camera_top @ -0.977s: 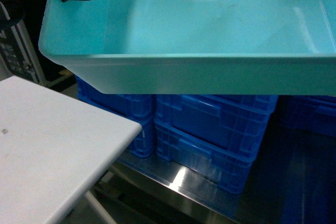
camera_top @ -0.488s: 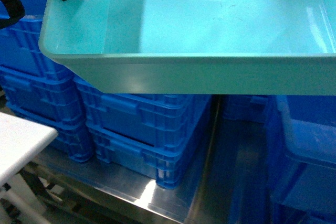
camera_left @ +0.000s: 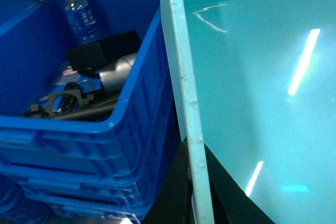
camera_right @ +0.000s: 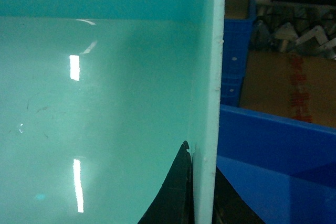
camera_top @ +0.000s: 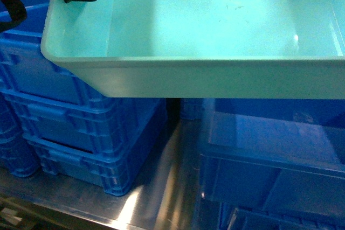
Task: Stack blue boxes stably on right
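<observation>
Both hands, left hand and right hand, stay pinched on the turquoise tub rims. View swung right (white table gone), so the open dark-blue crate now sits off to the right, not yet lined up for lowering.

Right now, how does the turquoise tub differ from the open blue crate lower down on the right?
The turquoise tub is pale and smooth-walled; the open blue crate is dark blue. The tub is held up in the air, with the left end effector and right end effector each clamped over a side wall; the crate rests lower down on the right. Both are rectangular, open-topped plastic and look empty as far as visible.
</observation>
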You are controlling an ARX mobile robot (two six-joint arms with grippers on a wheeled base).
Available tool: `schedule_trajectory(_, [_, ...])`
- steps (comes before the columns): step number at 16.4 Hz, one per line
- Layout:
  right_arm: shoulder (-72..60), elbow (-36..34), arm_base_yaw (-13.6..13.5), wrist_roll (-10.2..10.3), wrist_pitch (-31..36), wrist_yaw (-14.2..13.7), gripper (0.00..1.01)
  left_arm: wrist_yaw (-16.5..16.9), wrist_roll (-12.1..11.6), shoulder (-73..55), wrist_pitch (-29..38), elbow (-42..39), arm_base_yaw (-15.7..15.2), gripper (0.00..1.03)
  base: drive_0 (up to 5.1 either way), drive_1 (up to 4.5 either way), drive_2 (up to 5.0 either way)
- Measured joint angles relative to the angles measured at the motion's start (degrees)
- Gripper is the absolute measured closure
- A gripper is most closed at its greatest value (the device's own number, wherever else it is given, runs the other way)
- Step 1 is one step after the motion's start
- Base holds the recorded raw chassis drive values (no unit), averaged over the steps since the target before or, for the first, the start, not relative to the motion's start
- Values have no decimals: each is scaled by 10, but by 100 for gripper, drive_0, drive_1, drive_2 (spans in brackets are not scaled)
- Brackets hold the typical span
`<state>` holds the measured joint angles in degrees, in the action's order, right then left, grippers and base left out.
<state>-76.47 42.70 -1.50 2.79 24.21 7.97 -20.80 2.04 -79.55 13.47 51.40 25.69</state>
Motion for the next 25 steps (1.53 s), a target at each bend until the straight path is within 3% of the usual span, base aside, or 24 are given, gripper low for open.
schedule_trajectory(6, [0, 0, 0, 0, 0, 0, 99, 0, -2, 0, 0, 0, 0, 101, 299, -372, -372])
schedule_trajectory(17, [0, 0, 3, 0, -2, -2, 99, 0, -2, 0, 2, 0, 3, 101, -23, -23, -23])
schedule_trajectory(25, [-1, 0, 3, 0, -2, 0, 99, 0, -3, 0, 0, 0, 3, 101, 2, 344, -341])
